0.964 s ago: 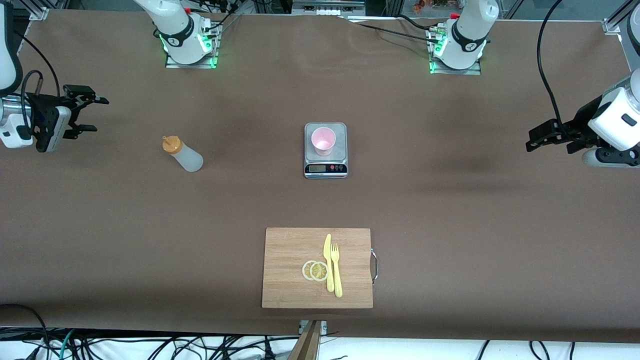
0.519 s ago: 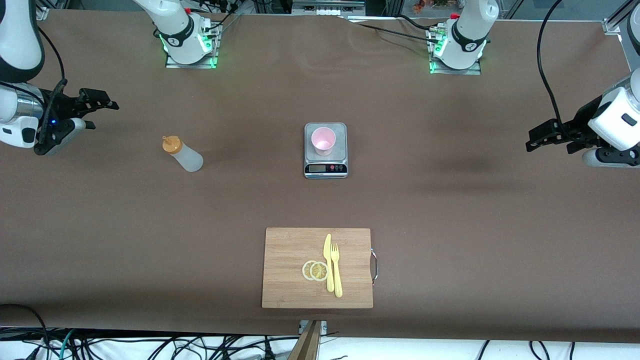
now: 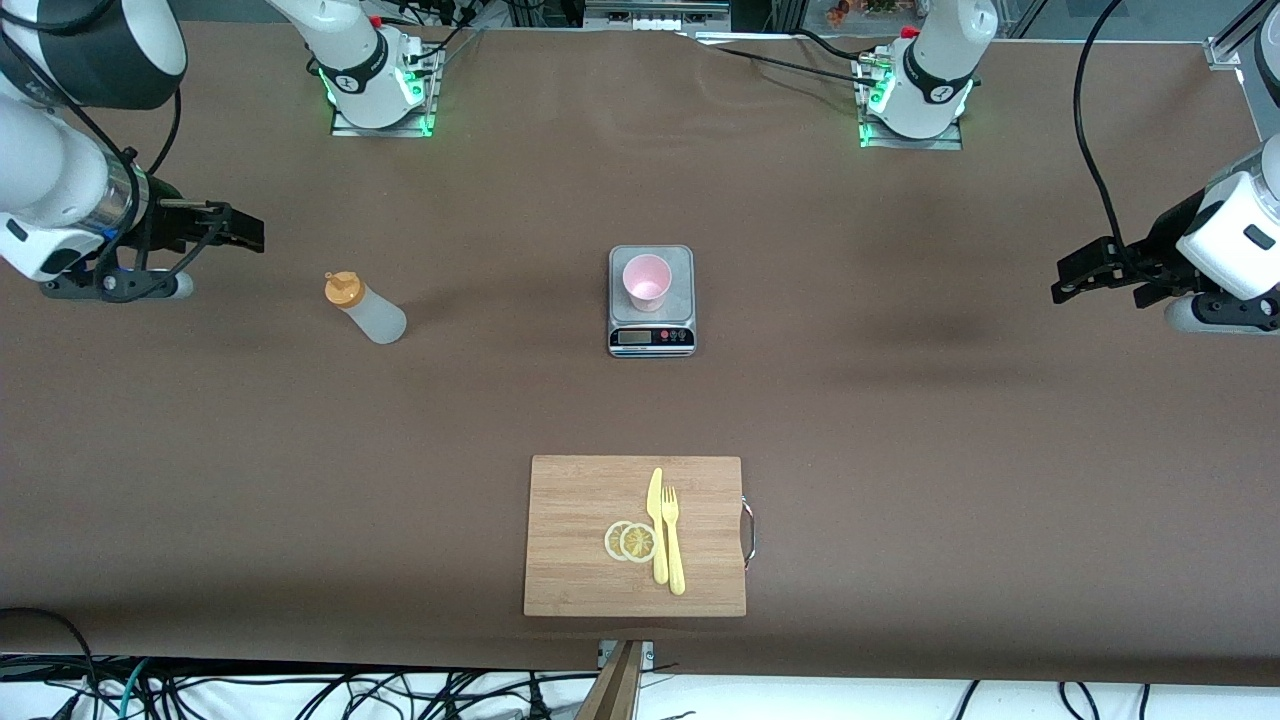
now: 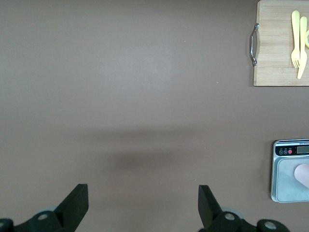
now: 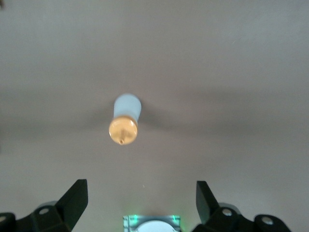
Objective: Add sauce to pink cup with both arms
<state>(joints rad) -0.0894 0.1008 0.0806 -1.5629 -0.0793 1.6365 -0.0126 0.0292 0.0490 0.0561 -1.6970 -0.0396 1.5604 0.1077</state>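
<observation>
The pink cup (image 3: 646,281) stands upright on a small scale (image 3: 651,300) near the middle of the table (image 3: 900,430); whether any sauce is in it cannot be told from these views. The sauce bottle (image 3: 365,308), clear with an orange cap, stands upright on the table toward the right arm's end, well apart from the cup.

The right gripper (image 3: 225,228) hangs well above the table near the bottle, on the side away from the cup, its 2 fingers (image 5: 72,200) spread wide and holding nothing. Its wrist view looks down on the bottle's cap, with the bottle lying ahead of the open fingers. The left gripper (image 3: 1085,272) waits over the left arm's end of the table, well apart from the cup, its fingers (image 4: 75,203) also spread and empty.

This scene fits the right arm closing in to pick up the bottle. The grasp calls for centring the open fingers around the bottle's body below the cap, keeping it upright, and squeezing lightly, since the soft wall would likely give.

Nearer the front camera lies a cutting board (image 3: 580,560) with 2 lemon slices (image 3: 631,541), a knife (image 3: 656,525) and a fork (image 3: 673,540).
</observation>
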